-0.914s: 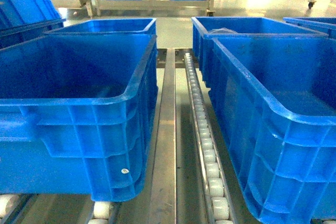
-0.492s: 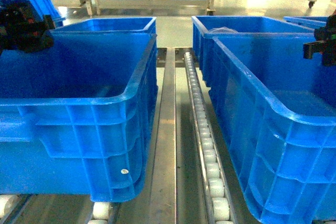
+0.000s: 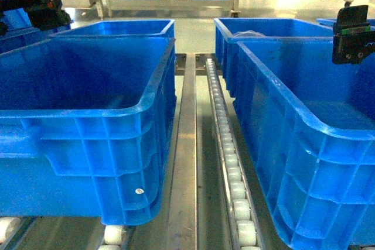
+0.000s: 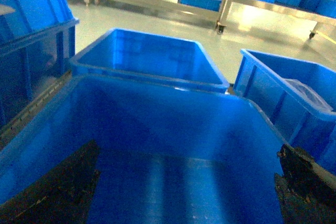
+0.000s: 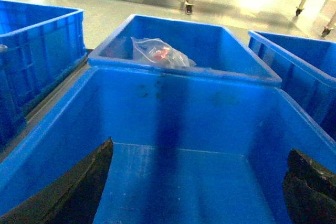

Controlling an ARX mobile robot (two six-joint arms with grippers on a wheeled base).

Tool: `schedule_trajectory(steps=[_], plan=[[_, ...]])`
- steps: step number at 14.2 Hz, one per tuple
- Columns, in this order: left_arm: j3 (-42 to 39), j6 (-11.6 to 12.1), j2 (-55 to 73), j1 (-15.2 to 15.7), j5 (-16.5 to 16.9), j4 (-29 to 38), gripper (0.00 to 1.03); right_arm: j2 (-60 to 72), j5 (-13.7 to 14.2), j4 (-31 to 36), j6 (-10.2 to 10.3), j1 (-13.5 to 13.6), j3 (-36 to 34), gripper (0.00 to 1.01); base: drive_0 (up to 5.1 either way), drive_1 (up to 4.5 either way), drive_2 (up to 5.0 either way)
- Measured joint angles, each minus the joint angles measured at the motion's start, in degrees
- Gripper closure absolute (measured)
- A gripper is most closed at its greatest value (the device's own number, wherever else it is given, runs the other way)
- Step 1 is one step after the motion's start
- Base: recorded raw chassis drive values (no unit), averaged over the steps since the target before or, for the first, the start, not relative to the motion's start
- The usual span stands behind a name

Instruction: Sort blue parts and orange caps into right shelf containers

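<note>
Blue deep plastic bins (image 3: 88, 115) stand on the steel roller shelf (image 3: 225, 144); both spread-fingered tools, left (image 4: 184, 192) and right (image 5: 194, 192), hover ready, holding nothing.

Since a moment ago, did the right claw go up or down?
Yes, down. The right claw now sits lower against the near right bin's rim.

You're looking at glossy blue plastic bins (image 3: 88, 127) with ribbed walls, a brushed-metal shelf rail (image 3: 186, 162) and white plastic rollers (image 3: 234, 188) — plus a clear, crinkled bag (image 5: 160, 53), probably thin film.
</note>
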Motion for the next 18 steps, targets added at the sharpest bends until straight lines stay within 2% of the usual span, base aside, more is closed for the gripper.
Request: schedule_trajectory(steps=[2, 3, 4, 5, 7, 8, 9, 10, 11, 12, 14, 15, 18], plan=[[-2.45, 0.68, -2.05, 0.0, -3.3, 0.22, 0.05, -0.68, 0.63, -0.39, 0.0, 0.0, -0.59, 0.03, 0.0, 0.0, 0.0], [-2.47, 0.77, -2.05, 0.0, -3.41, 0.2, 0.05, -0.72, 0.0, 2.49, 0.63, -0.17, -1.2, 0.06, 0.0, 0.0, 0.0], [-5.42, 4.04, -2.67, 0.87, -1.55, 6.64, 0.17, -2.4, -2.56, 9.29, 2.8, -0.77, -5.9, 0.2, 0.0, 0.0, 0.0], [-10.54, 6.4, -5.75, 1.16, -1.44, 8.81, 0.29, -5.97, -3.08, 11.45, 3.8, -1.16, -11.21, 0.33, 0.0, 0.0, 0.0], [-19.34, 8.22, -12.33, 1.33, -1.44, 11.02, 0.56, -12.74, -3.61, 12.98, 4.61, -2.27, -19.26, 0.61, 0.0, 0.0, 0.0], [-22.51, 8.41, -14.88, 1.33, -1.44, 11.39, 0.69, -15.21, -3.93, 13.14, 4.72, -2.36, -22.47, 0.74, 0.0, 0.0, 0.0], [-25.64, 8.41, -17.38, 1.33, -1.42, 11.54, 0.82, -17.86, -6.34, 13.07, 4.72, -3.85, -25.44, 0.86, 0.0, 0.0, 0.0], [-28.48, 8.41, -20.06, 1.33, -1.42, 11.5, 0.94, -20.74, -6.95, 12.85, 4.74, -5.38, -27.96, 0.99, 0.0, 0.0, 0.0], [-31.21, 8.44, -23.34, 1.36, -1.46, 11.19, 1.01, -22.8, -6.73, 14.6, 4.94, -5.73, -30.56, 1.0, 0.0, 0.0, 0.0], [-33.22, 8.46, -26.05, 1.27, -1.29, 10.6, 1.01, -23.76, -6.99, 15.54, 4.94, -5.57, -33.35, 1.0, 0.0, 0.0, 0.0], [-37.03, 8.44, -31.1, 1.27, -1.31, 9.16, 1.01, -29.53, -7.13, 12.37, 4.96, -5.57, -37.48, 1.0, 0.0, 0.0, 0.0], [-39.26, 8.46, -31.39, 1.29, -1.27, 12.39, 1.01, -33.2, -7.15, 10.88, 4.96, -5.57, -38.23, 1.0, 0.0, 0.0, 0.0], [-43.04, 8.44, -40.61, 1.29, -1.27, 5.75, 1.01, -42.91, -7.15, 3.61, 4.96, -5.57, -41.72, 1.0, 0.0, 0.0, 0.0]])
